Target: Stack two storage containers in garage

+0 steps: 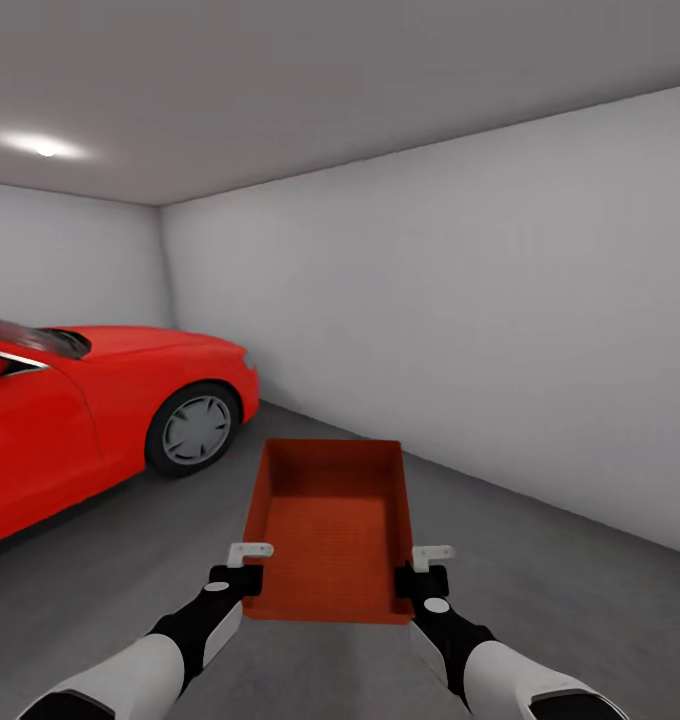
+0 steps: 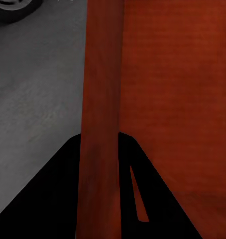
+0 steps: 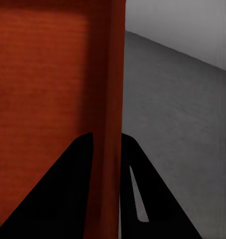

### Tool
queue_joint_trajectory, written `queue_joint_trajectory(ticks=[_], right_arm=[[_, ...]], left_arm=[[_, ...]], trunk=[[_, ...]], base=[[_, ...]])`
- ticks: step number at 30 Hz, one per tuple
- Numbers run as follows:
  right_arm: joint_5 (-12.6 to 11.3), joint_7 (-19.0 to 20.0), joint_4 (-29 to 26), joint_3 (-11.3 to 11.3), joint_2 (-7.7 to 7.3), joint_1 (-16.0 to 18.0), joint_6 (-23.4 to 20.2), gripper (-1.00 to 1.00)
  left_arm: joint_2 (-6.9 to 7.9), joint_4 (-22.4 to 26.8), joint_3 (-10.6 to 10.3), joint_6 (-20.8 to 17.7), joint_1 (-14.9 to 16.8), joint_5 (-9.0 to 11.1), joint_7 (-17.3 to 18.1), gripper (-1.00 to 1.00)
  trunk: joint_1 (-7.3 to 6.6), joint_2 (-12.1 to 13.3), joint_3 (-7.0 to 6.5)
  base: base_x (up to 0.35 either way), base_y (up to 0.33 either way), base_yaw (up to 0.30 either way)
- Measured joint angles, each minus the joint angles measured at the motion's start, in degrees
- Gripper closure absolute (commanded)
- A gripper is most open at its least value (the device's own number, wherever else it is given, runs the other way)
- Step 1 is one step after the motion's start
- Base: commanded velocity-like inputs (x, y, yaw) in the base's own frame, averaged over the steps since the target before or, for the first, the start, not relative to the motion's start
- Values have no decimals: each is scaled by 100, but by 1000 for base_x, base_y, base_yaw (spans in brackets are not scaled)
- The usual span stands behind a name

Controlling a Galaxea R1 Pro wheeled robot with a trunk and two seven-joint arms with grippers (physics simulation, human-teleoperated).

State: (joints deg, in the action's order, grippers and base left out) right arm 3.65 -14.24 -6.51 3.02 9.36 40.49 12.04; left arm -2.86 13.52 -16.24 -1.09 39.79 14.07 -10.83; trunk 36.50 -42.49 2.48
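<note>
Container: one orange-red rectangular plastic storage bin [image 1: 328, 530] with straight walls and a flat ribbed bottom is carried level and empty above the dark grey concrete garage floor [image 1: 540, 570], ahead of the robot.
Left gripper [image 1: 242, 572]: pinched on the bin's left long wall near its near corner, one finger inside and one outside, as seen in the left wrist view [image 2: 99, 164].
Right gripper [image 1: 426, 574]: clamped likewise on the right long wall [image 3: 107, 164].
Reason for hold: opposite walls are gripped, probably so that the bin stays level and cannot swing.
Surroundings: a glossy red coupe car [image 1: 90, 420] stands at the left; a plain white-grey wall [image 1: 480, 300] runs along the right.
Stage: judged as arrival in the garage, with the bin not yet set down.
</note>
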Motion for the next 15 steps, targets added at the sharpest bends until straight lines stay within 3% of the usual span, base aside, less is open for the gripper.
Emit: queue_joint_trajectory(ticks=[15], right_arm=[[0,-13,0,2,9,0,0,100]], left_arm=[[9,0,1,0,1,0,12,100]], trunk=[[0,0,0]], base=[[314,116,-286]])
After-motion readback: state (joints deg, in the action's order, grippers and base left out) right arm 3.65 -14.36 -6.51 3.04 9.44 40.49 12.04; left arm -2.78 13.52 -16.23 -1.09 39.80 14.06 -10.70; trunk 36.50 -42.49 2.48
